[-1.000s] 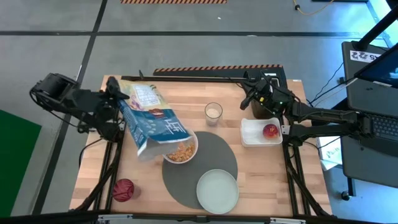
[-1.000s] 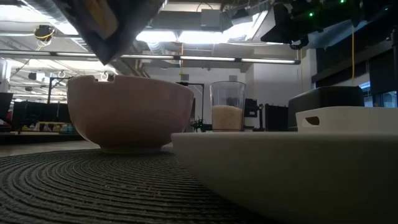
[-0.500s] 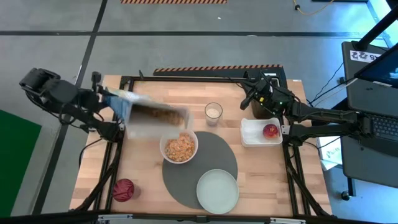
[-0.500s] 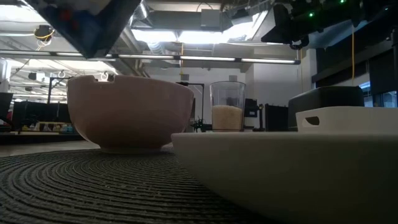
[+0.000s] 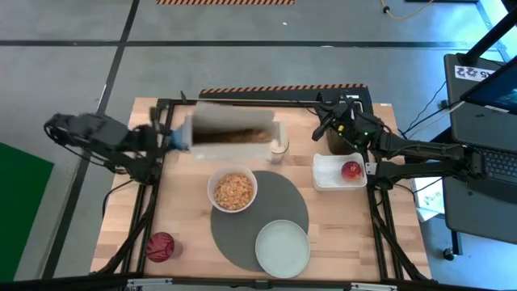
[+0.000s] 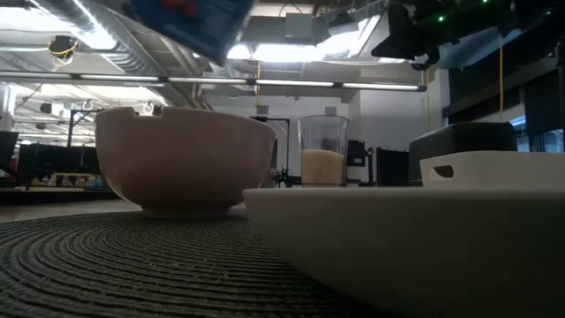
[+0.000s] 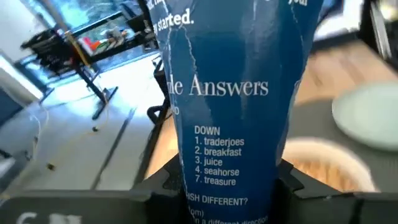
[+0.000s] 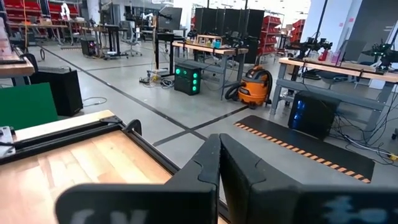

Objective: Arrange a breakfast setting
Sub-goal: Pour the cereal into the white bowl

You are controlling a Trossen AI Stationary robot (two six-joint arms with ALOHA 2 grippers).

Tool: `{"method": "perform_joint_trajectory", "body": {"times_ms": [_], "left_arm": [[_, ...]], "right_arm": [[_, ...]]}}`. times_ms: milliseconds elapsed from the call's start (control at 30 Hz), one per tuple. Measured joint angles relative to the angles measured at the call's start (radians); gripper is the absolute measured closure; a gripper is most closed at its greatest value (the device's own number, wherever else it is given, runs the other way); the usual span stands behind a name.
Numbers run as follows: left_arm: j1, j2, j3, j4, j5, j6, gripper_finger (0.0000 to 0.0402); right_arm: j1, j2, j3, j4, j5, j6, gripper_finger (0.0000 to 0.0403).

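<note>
Now bench (image 5: pixel 186 234): cereal box (image 5: pixel 230 129) swung up from tipped-over-bowl to level, held off behind white bowl (image 5: pixel 233 191) — pour looks done, box needs parking. Left hand (image 5: pixel 166 137) pinching box end; right hand (image 5: pixel 327 129) pressed together, waiting over toaster (image 5: pixel 347 144). High view shows cereal in bowl — low view only bowl's side. Wrist view reads box print.

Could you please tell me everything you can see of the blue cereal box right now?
The blue cereal box is held in the air by the left hand, lying roughly level over the table's far side, behind the white bowl of cereal. Its open top faces the glass of milk, and cereal shows inside. The left wrist view shows its blue cardboard panel with white print, including "Answers" and a numbered word list. Only the hand touches it.
</note>
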Motion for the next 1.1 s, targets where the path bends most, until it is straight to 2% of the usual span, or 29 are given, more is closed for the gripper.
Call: {"method": "perform_joint_trajectory", "body": {"times_ms": [233, 333, 400, 533, 633, 767, 900, 1033, 1100], "left_arm": [[0.134, -0.015, -0.227, 0.48, -0.06, -0.081, 0.0291], [0.237, -0.011, -0.306, 0.639, -0.028, -0.081, 0.0291], [0.333, 0.006, -0.358, 0.739, 0.029, -0.085, 0.0291], [0.554, 0.068, -0.434, 0.893, 0.286, -0.157, 0.0291], [0.71, 0.144, -0.456, 0.956, 0.473, -0.15, 0.0292], [0.921, 0.297, -0.46, 1.078, 0.726, -0.133, 0.0292], [1.092, 0.495, -0.46, 1.285, 1.009, -0.161, 0.0292], [1.181, 0.697, -0.46, 1.503, 1.179, -0.182, 0.0292], [1.197, 0.773, -0.46, 1.602, 1.201, -0.188, 0.0292]], "right_arm": [[0.0, -0.001, 0.0, 0.057, -0.052, -0.014, 0.0393], [0.0, -0.012, 0.0, 0.072, -0.054, -0.018, 0.0393], [0.0, -0.027, 0.0, 0.098, -0.055, -0.049, 0.0393], [0.0, -0.072, 0.0, 0.183, -0.055, -0.142, 0.0393], [0.0, -0.113, 0.0, 0.189, -0.055, -0.187, 0.0393], [0.0, -0.174, 0.0, 0.121, -0.055, -0.198, 0.0393], [0.0, -0.229, 0.0, 0.019, -0.055, -0.197, 0.0393], [0.0, -0.27, 0.0, -0.04, -0.055, -0.196, 0.0393], [0.0, -0.29, 0.0, -0.054, -0.055, -0.196, 0.0393]]}}
